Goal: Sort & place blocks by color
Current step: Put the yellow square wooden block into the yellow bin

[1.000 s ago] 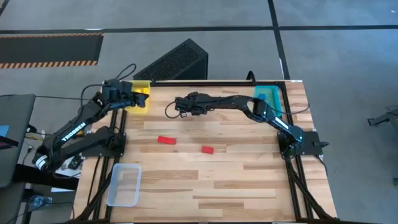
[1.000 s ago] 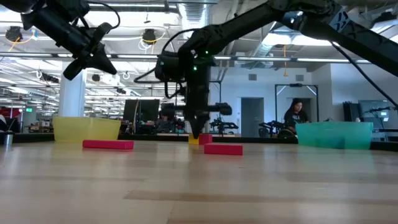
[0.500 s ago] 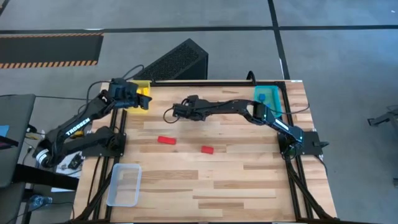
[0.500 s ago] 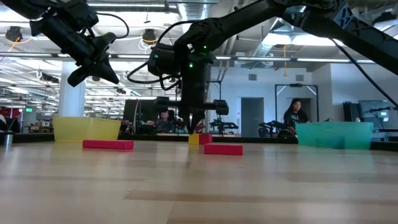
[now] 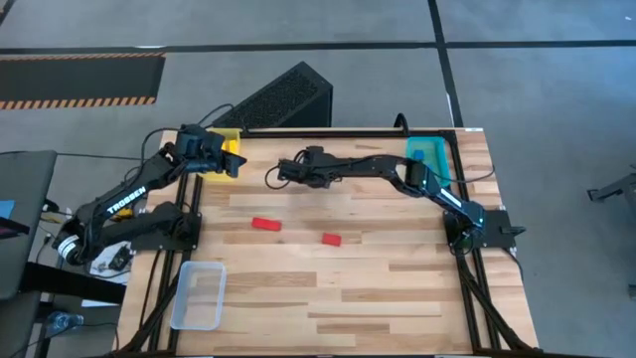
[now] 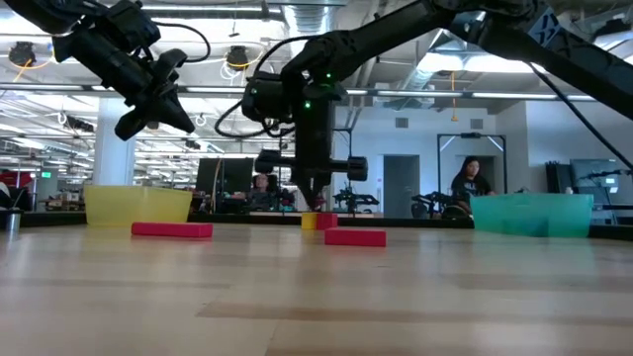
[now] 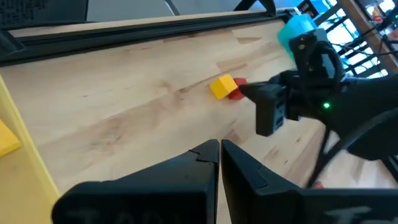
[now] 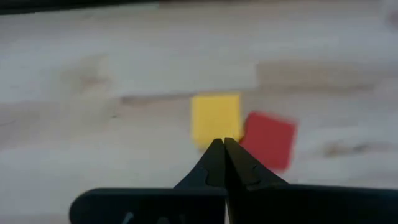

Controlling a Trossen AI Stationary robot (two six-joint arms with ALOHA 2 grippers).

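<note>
The right gripper's (image 8: 219, 144) fingers are pressed together and hold nothing. They hang just above the yellow block (image 8: 215, 118), which touches a red block (image 8: 268, 139) on the surface (image 5: 378, 288). The left gripper's (image 7: 219, 147) fingers are also together and empty, beside the yellow tray (image 5: 230, 142). Two more red blocks (image 5: 265, 224) (image 5: 332, 239) lie well apart, in the middle. The teal tray (image 5: 428, 157) is at the far right. A risk, I think: because the two blocks touch, fingers opening around the yellow one may push the red one or grip both.
</note>
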